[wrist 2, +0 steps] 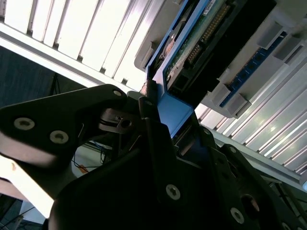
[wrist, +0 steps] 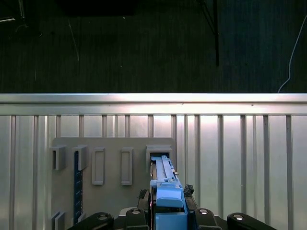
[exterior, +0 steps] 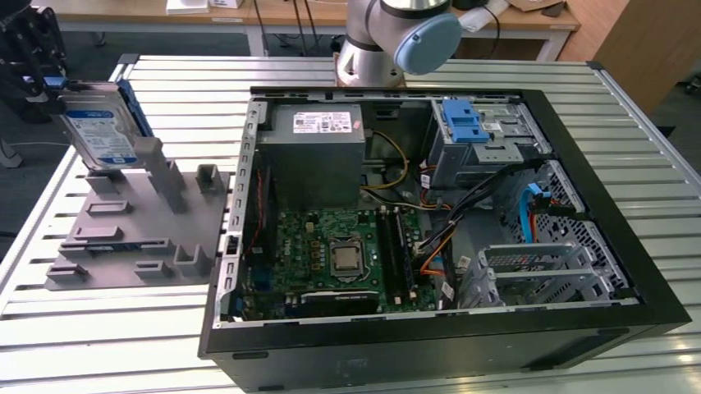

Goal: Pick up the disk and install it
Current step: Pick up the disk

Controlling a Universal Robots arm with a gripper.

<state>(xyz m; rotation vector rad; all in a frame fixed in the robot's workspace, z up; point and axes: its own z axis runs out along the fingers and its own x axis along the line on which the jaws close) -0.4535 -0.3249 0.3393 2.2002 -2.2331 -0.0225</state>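
- At the exterior view's far left, I have the gripper (exterior: 49, 80) out by the table's edge, pinching the top end of the disk (exterior: 101, 127).
- In the second wrist view, the gripper (wrist 2: 172, 112) has the blue carrier rail (wrist 2: 173, 114) squeezed between its two black fingers (wrist 2: 149, 129). The drive's green circuit board (wrist 2: 201, 36) runs away beyond them.
- In the first wrist view, I look straight along the disk (wrist: 163, 167) edge-on, with the gripper (wrist: 165, 191) clamped on either side of its blue end.
- The disk stands upright with its blue-and-white label facing the exterior camera. Its lower end sits at the far slot of a grey stand (exterior: 131, 226). I cannot tell whether that end has come clear of the slot.
- The stand is a flat grey plate with several raised slots, and it lies on the slatted metal table (exterior: 110, 336).
- Just beside the stand, on the exterior view's right, an open computer case (exterior: 438, 349) lies on its side.
- Inside the case, a grey power supply box (exterior: 318, 152) takes the far left corner. A metal cage with a blue latch (exterior: 477, 123) sits at the far right, well apart from the disk.
- A green motherboard (exterior: 328, 254) fills the case's near left part.
- On the far side of the case I see the arm's base (exterior: 383, 37) rising from the table.
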